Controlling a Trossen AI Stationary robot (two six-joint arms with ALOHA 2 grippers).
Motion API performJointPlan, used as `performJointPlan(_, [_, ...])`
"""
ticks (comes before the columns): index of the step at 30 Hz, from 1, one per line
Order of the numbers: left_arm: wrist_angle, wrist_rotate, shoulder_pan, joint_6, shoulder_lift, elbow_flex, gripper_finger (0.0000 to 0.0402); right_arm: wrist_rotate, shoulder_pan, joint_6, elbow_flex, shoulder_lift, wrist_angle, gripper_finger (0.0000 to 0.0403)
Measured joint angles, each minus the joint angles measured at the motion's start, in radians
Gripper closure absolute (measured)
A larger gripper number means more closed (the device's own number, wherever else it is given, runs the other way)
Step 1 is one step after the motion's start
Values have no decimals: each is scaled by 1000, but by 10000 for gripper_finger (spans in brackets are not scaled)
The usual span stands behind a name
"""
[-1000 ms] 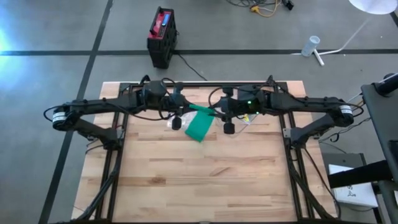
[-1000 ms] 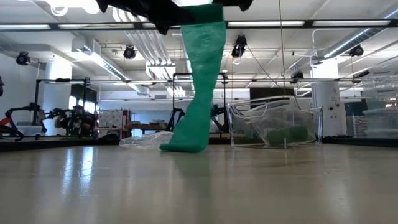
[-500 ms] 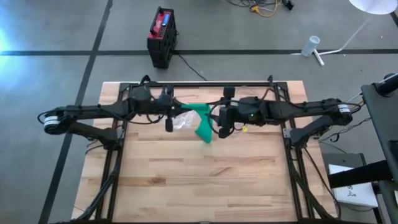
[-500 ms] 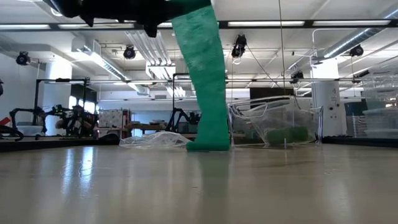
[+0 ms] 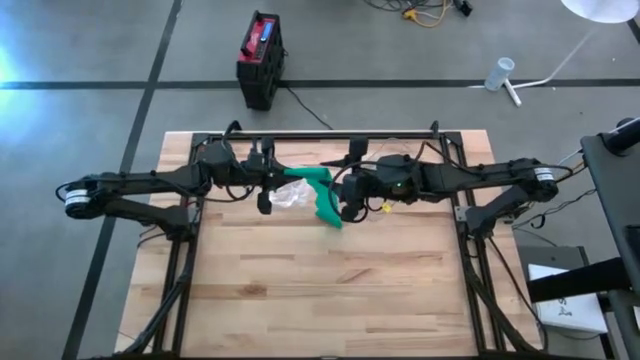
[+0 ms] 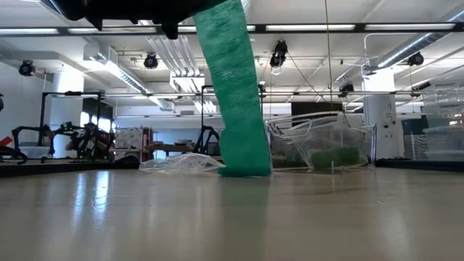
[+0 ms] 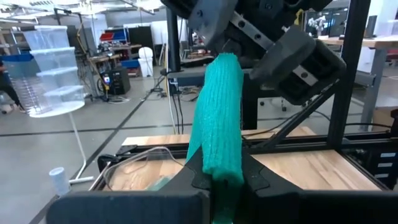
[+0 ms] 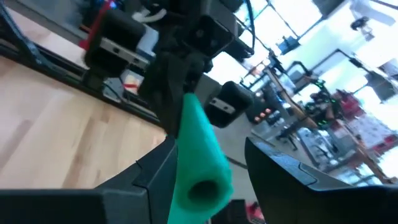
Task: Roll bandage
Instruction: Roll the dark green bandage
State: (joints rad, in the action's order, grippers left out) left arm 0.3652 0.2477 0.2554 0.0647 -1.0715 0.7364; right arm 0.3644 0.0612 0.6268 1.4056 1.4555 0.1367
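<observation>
A green bandage (image 5: 320,190) runs between my two grippers, raised over the far middle of the table. A strip of it (image 6: 235,94) hangs down, and its lower end (image 6: 245,171) rests on the tabletop. My left gripper (image 5: 265,188) is shut on one end of the bandage. My right gripper (image 8: 205,180) stands open around the bunched, tube-like part (image 8: 198,168), one finger on each side. A crumpled clear wrapper (image 5: 286,198) lies on the table below the bandage. My left gripper pinches the bandage's gathered end (image 7: 222,171) between its two fingers, coming level from the table's left side. From there the bandage stretches away toward the other gripper (image 7: 227,62), clear of the table. My right gripper has the bunched bandage lying against the inner face of one finger (image 8: 163,171), and a gap shows at the other finger. It comes about level from the table's right side.
A clear plastic box (image 6: 319,148) with something green inside stands on the far part of the table, behind the hanging strip. The near half of the wooden table (image 5: 330,290) lies bare. Both arms reach in along the far rail (image 5: 330,135).
Both grippers have gone toward the table's left edge, the right one following the left and rolling about its own axis. The hanging strip has swung with them and now leans; its lower end has slid a little along the table.
</observation>
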Motion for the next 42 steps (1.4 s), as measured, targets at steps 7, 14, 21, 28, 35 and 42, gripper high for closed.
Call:
performJointPlan(7, [12,0,0,0,-1,2,392,-76,-13,26,32,57,-11,222])
performJointPlan(14, [-5,-3,0,-11,3,0,392,-69,-14,134,132,131,29,222])
performJointPlan(21, [-78,-31,0,-7,7,5,392,-13,-14,83,189,152,182,222])
performJointPlan(28, [-88,-31,0,-25,4,5,392,-14,-1,-3,192,140,225,222])
performJointPlan(35, [-99,-35,0,-31,5,5,392,-15,20,-11,193,112,226,222])
performJointPlan(42, [-99,-82,0,-28,4,5,393,-25,12,-16,192,116,241,222])
